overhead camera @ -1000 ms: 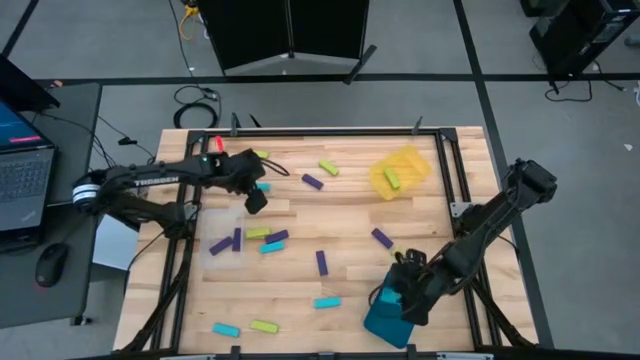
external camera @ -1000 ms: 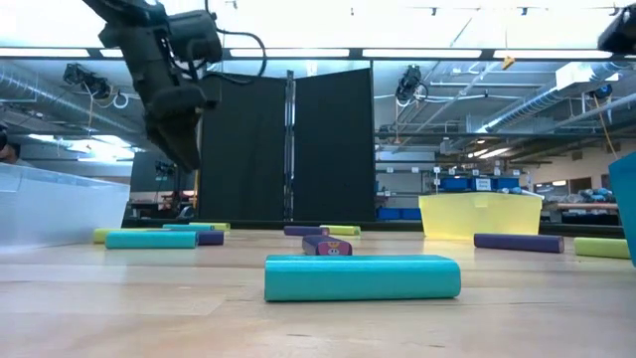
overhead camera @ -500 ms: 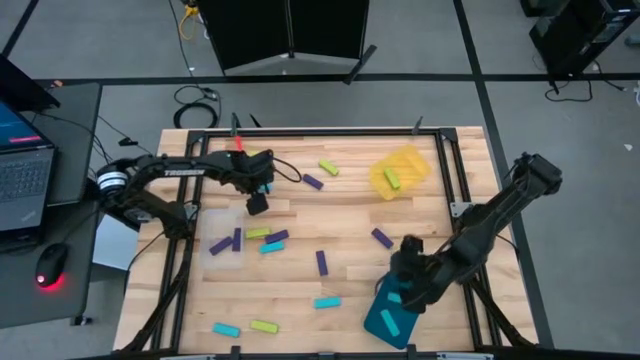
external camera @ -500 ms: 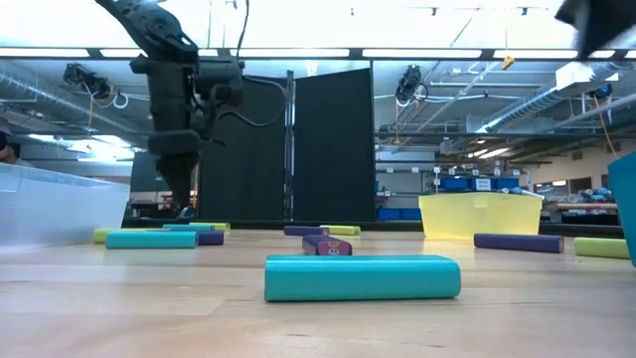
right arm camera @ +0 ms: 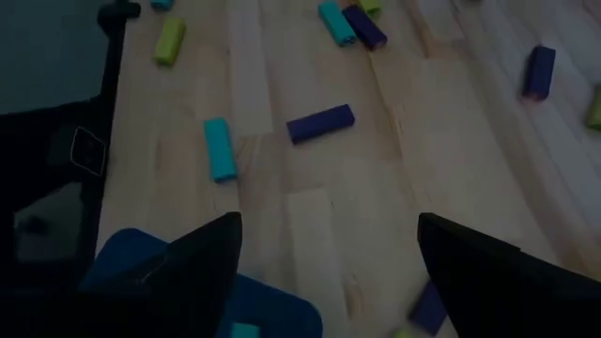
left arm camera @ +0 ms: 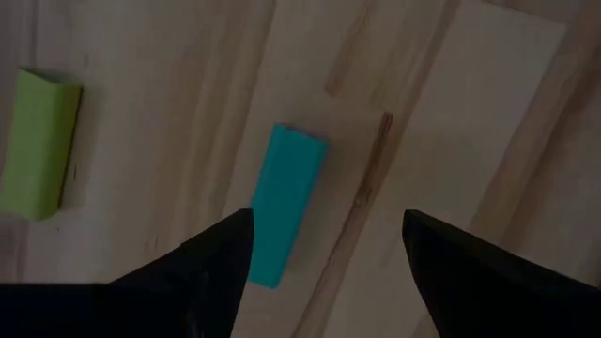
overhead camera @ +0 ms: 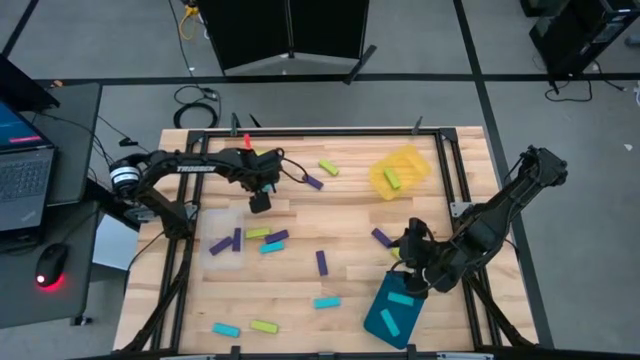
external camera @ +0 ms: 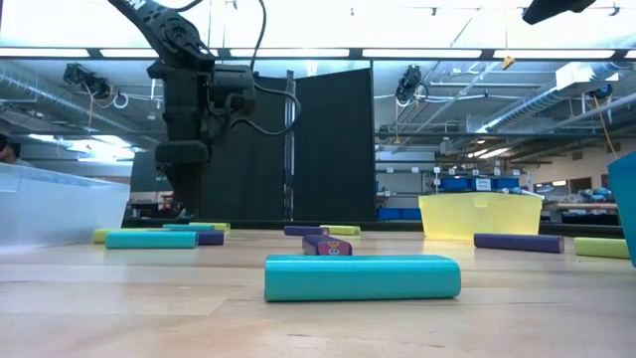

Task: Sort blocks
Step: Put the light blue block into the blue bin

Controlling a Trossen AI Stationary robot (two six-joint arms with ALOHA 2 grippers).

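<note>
The left gripper (overhead camera: 259, 201) hangs over the far left part of the table (overhead camera: 350, 215), fingers spread wide with nothing between them, and its wrist camera looks straight down on a cyan block (left arm camera: 285, 200) lying between the fingertips' line of sight, with a yellow-green block (left arm camera: 38, 143) off to one side. The right gripper (overhead camera: 410, 284) is near the table's right edge toward the front, just above the far end of the teal tray (overhead camera: 375, 322), its fingers also apart and empty. Two cyan blocks (overhead camera: 401, 298) lie inside that tray. A yellow tray (overhead camera: 415, 161) sits near the far right corner with one yellow-green block (overhead camera: 392, 179) in it, and a clear tray (overhead camera: 222, 228) by the left edge holds two purple blocks (overhead camera: 221, 245). The rest are scattered loose on the wood: a purple one (overhead camera: 322, 262) near the middle, a cyan one (overhead camera: 327, 302) closer to the front, a cyan and yellow-green pair (overhead camera: 263, 326) at the front left corner, and a purple one (overhead camera: 382, 238) just beside the right gripper. From table height a cyan block (external camera: 362, 276) lies closest to the front edge.
</note>
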